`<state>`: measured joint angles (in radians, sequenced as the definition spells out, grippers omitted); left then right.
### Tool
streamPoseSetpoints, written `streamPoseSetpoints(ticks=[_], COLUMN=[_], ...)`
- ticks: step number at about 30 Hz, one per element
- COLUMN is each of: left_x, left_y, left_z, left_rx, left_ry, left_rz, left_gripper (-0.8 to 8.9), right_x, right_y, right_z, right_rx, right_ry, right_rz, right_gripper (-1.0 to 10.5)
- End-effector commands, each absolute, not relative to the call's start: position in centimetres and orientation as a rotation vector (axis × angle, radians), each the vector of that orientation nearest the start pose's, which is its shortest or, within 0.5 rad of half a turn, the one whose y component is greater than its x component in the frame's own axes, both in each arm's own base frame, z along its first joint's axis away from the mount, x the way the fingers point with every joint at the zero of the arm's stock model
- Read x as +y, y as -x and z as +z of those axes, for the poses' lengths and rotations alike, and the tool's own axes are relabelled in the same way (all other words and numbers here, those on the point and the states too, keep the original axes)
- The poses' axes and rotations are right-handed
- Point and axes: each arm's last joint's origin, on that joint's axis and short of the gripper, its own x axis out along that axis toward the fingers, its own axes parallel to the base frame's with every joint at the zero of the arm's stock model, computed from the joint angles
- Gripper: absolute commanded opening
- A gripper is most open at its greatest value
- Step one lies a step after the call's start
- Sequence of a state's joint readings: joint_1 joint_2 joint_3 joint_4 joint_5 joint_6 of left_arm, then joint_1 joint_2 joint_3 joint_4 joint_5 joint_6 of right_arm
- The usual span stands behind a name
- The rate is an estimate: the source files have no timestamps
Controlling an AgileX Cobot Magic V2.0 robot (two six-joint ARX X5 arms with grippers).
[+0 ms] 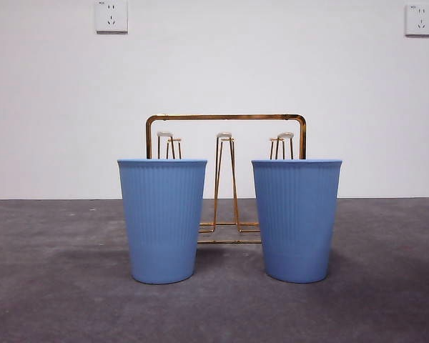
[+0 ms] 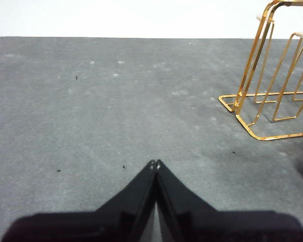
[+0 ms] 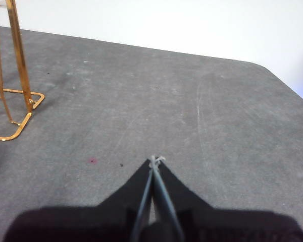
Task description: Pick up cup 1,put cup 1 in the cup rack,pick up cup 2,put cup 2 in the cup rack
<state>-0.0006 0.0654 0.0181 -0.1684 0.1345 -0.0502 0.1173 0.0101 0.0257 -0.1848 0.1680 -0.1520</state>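
Two blue ribbed cups stand upright on the grey table in the front view, one on the left (image 1: 162, 218) and one on the right (image 1: 296, 218). The gold wire cup rack (image 1: 226, 179) with white-tipped pegs stands behind and between them, with no cup on it. It also shows at the edge of the left wrist view (image 2: 272, 80) and of the right wrist view (image 3: 12, 75). My left gripper (image 2: 155, 164) is shut and empty above bare table. My right gripper (image 3: 154, 160) is shut and empty above bare table. Neither arm shows in the front view.
A white wall with two power sockets (image 1: 111, 16) (image 1: 420, 19) rises behind the table. The table's rounded far corner (image 3: 262, 65) shows in the right wrist view.
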Motion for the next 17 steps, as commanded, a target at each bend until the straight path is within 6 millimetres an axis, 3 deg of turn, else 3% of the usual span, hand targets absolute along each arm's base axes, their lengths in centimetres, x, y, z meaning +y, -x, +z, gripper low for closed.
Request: streamPoseSetpoints(ticks=[1,11,17], left_x=[-0.4,-0.4,-0.6], left_y=[-9.9,-9.9,-9.5], left_z=[14.6,15.0,17.5], left_rx=[0.222,0.209,0.158], left_ry=[0.071,0.108,0.195], left_rz=[-0.128,-0.125,-0.19], left_gripper=[-0.03,-0.03,-0.06], right_x=[0.6,0.8,0.8], right_y=[-9.5,-9.6,-9.3], right_z=[15.1,15.5,18.1], right_rx=[0.176,0.138,0.026], right_ry=[0.182,-0.012,-0.152], right_rz=[-0.042,-0.008,0.014], right_gripper=[0.0,0.0,-0.1])
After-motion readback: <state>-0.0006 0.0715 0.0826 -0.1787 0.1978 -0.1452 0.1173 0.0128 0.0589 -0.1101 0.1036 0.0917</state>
